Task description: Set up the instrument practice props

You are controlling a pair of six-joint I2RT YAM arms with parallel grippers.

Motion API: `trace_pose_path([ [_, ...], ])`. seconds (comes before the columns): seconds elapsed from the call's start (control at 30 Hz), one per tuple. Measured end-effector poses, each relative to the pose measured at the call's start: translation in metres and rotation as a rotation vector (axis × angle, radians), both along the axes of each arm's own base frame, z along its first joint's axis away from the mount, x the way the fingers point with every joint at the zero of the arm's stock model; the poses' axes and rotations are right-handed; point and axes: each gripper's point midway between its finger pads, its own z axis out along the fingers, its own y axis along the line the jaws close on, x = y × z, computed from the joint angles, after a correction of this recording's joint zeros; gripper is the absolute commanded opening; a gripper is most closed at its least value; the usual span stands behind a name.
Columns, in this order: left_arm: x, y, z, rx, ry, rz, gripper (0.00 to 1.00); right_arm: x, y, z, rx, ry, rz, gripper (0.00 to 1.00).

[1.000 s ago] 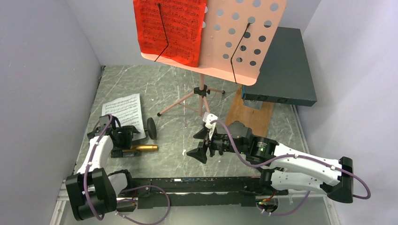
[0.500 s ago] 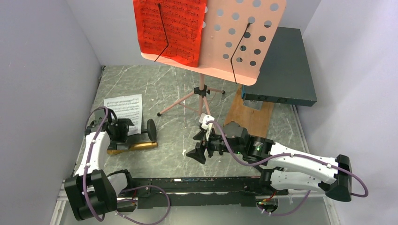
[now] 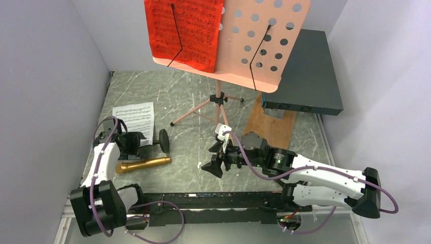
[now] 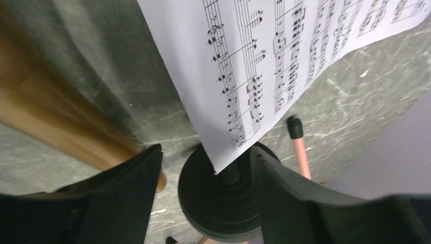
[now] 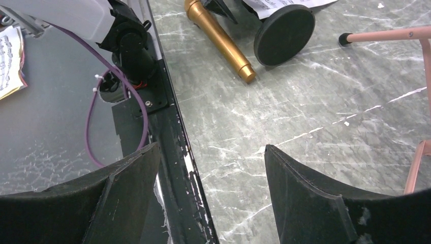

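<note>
The pink perforated music stand (image 3: 254,46) stands on tripod legs at the back, with a red music sheet (image 3: 185,28) on its left half. A white music sheet (image 3: 134,118) lies flat on the table at the left. The gold microphone (image 3: 143,164) lies free just in front of it. The small black mic stand (image 3: 163,141) lies on its side. My left gripper (image 3: 144,144) is open at the sheet's near edge; its wrist view shows the round base (image 4: 223,198) just beyond the open fingers and the sheet (image 4: 284,51) above. My right gripper (image 3: 216,160) is open and empty near the table's middle.
A large dark teal box (image 3: 305,76) rests on a wooden board (image 3: 272,127) at the back right. Grey walls close in on both sides. The black base rail (image 5: 167,127) runs along the near edge. A tripod leg (image 5: 386,34) reaches toward the mic stand's base (image 5: 284,33).
My left gripper has moved off the gold microphone toward the white sheet and mic stand; the microphone now lies fully uncovered. My right arm has barely moved.
</note>
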Motion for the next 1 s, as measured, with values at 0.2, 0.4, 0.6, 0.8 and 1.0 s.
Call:
trace_pose_path([
  [0.2, 0.009, 0.004, 0.002, 0.005, -0.037, 0.005, 0.17, -0.001, -0.001, 0.004, 0.011, -0.005, 0.000, 0.77],
  [0.4, 0.011, 0.014, 0.011, 0.084, -0.043, -0.042, 0.00, -0.001, -0.001, 0.004, 0.011, -0.006, -0.001, 0.77],
  [0.6, 0.023, 0.039, 0.052, 0.273, -0.085, -0.117, 0.00, -0.001, -0.001, 0.004, 0.010, -0.007, -0.001, 0.77],
  [0.8, 0.037, 0.046, 0.120, 0.518, -0.197, -0.329, 0.00, 0.000, -0.001, 0.001, 0.000, -0.007, -0.005, 0.77],
  [1.0, 0.037, 0.019, 0.185, 0.707, -0.381, -0.649, 0.00, 0.004, 0.002, -0.007, -0.042, -0.006, -0.013, 0.78],
])
